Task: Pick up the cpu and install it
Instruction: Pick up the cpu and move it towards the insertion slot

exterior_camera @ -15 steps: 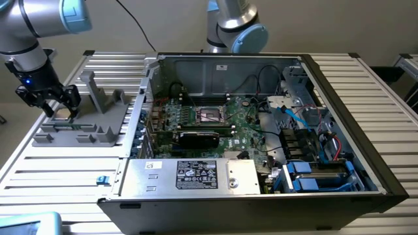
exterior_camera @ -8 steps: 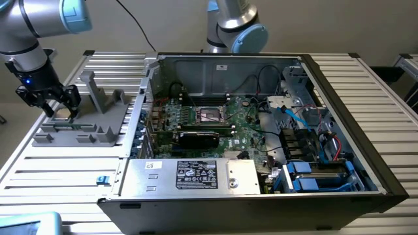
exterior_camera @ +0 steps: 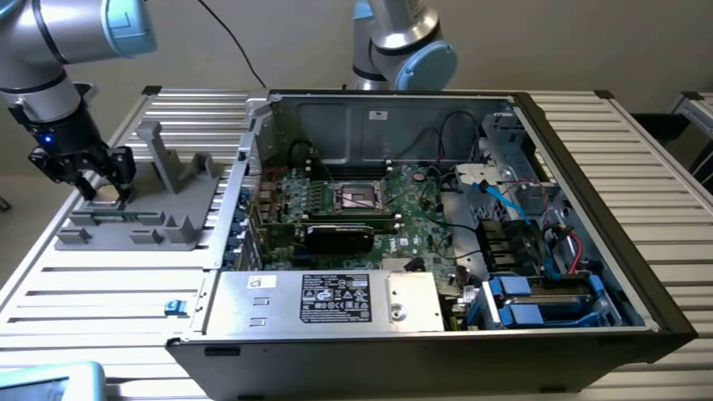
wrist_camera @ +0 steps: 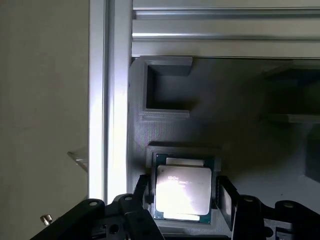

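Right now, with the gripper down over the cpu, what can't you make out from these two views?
- Wrist view: glare washes out the lettering on the cpu.
- Exterior view: the gripper covers most of the cpu where it sits in the grey fixture.
- Exterior view: the socket on the board is too small to show its contacts or how its frame stands.

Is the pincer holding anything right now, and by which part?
Nothing looks gripped yet: the open pincer straddles the small square silver-topped cpu, flanking two opposite edges, as it lies in the grey plastic fixture.
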You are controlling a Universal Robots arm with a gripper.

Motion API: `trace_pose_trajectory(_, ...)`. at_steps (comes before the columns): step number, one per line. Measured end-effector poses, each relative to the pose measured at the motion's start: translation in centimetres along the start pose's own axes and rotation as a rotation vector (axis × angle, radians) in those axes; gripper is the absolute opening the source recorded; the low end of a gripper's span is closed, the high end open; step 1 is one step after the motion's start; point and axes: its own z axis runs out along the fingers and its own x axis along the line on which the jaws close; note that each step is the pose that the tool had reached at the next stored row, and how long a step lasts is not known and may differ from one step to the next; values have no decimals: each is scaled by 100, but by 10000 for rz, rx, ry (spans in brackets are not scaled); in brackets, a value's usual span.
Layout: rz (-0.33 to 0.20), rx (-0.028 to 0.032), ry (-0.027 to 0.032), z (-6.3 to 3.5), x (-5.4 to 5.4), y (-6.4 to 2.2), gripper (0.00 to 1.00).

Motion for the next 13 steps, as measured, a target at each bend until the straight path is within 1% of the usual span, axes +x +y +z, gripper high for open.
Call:
trace_pose_trajectory(4,2,-1,18,9,0,0,65)
trace_pose_trajectory(6,3,-1,47,10,0,0,65)
trace_pose_trajectory(8,4,-2,91,10,0,0,65)
trace_pose_trajectory(9,5,-2,100,10,0,0,65)
trace_pose_trajectory(13,5,-4,101,9,-16,-1,65)
